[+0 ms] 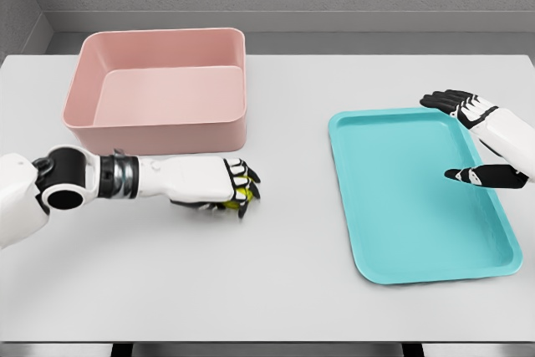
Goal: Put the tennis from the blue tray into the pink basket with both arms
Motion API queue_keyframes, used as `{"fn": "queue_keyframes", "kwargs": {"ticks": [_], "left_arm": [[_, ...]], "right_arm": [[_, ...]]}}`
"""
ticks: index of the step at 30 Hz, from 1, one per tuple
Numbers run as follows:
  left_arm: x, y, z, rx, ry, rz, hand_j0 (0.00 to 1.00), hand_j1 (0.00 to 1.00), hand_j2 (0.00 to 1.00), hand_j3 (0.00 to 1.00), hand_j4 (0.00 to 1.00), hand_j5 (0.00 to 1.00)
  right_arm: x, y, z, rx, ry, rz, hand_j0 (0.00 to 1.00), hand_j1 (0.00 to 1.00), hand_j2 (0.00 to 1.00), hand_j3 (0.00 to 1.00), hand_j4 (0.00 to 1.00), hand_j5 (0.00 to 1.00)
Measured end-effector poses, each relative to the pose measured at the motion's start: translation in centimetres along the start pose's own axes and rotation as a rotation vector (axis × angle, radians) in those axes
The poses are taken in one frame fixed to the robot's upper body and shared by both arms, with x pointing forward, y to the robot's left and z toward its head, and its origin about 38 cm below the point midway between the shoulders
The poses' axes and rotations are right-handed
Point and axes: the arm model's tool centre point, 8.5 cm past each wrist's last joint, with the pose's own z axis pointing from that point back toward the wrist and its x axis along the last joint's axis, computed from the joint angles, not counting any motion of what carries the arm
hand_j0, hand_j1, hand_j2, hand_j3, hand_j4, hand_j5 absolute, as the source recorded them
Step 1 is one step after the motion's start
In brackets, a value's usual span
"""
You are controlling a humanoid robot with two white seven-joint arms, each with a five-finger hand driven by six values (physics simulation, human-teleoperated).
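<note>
Tennis ball (236,197) mostly hidden: only small yellow-green bit peeks out between black fingers (248,175) of left hand (219,183). Ball shape hard to see. Left hand curled tight around ball, low over white table (276,282), just in front of pink basket (159,89). Basket wide, box-shaped, open on top. Right hand (478,135) over far right side of blue tray (418,198), fingers spread wide, holding nothing; its arm cut off by picture edge. No writing or labels to read anywhere.
</note>
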Motion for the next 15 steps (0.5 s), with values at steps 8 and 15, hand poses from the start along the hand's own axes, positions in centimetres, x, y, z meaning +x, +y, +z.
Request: {"fn": "queue_keyframes", "kwargs": {"ticks": [8,15], "left_arm": [[-0.4,1.6,0.4,0.011,0.008,-0.035,0.5,0.5,0.5,0.5,0.5,0.5],[-1.0,3.3,0.9,0.021,0.021,-0.071,0.5,0.5,0.5,0.5,0.5,0.5]], "right_arm": [[0.0,0.0,0.0,0.0,0.0,0.0,1.0,1.0,1.0,1.0,1.0,1.0],[0.0,0.0,0.0,0.002,0.0,-0.002,1.0,1.0,1.0,1.0,1.0,1.0]]}}
